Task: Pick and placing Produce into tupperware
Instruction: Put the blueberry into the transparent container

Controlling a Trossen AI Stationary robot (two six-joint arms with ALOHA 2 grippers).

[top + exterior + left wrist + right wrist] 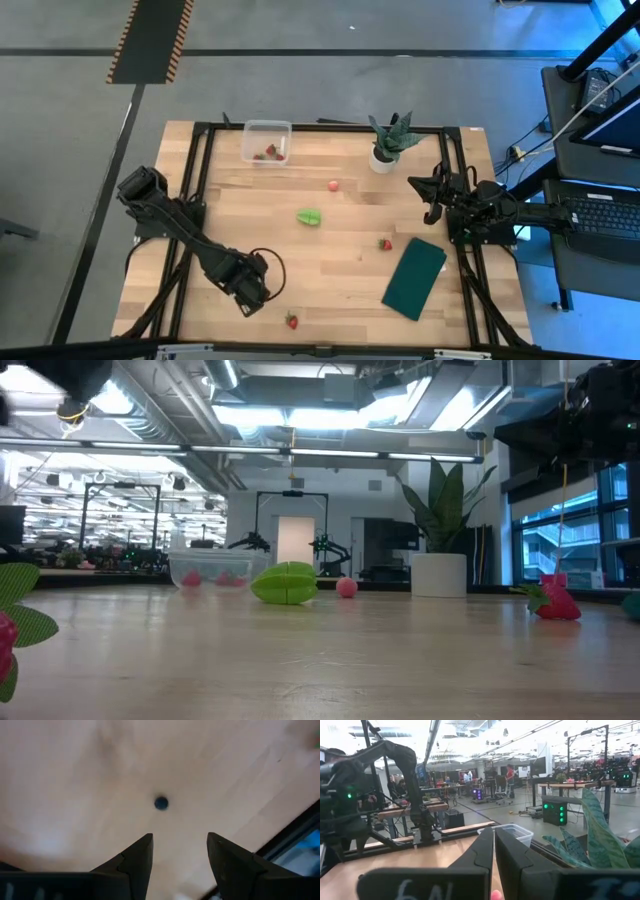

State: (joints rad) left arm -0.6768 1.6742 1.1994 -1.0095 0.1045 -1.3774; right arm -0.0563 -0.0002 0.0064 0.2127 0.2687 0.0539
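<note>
The clear tupperware (266, 142) stands at the table's far edge with strawberries inside it. Loose produce lies on the wood: a pink round fruit (333, 185), a green lumpy piece (309, 216), one strawberry (385, 243) right of the middle, another strawberry (291, 321) by the near edge and a small dark blueberry. My left gripper (251, 296) points down over the blueberry just left of that near strawberry. It is open (179, 842), with nothing between its fingers. My right gripper (432, 203) waits at the right edge, shut (494, 837).
A spiky plant in a white pot (384, 150) stands at the far right. A flat dark green rectangle (414, 277) lies near the front right. A small dark blueberry lies on the wood under my left gripper. Black frame rails (196, 180) run along the table's sides.
</note>
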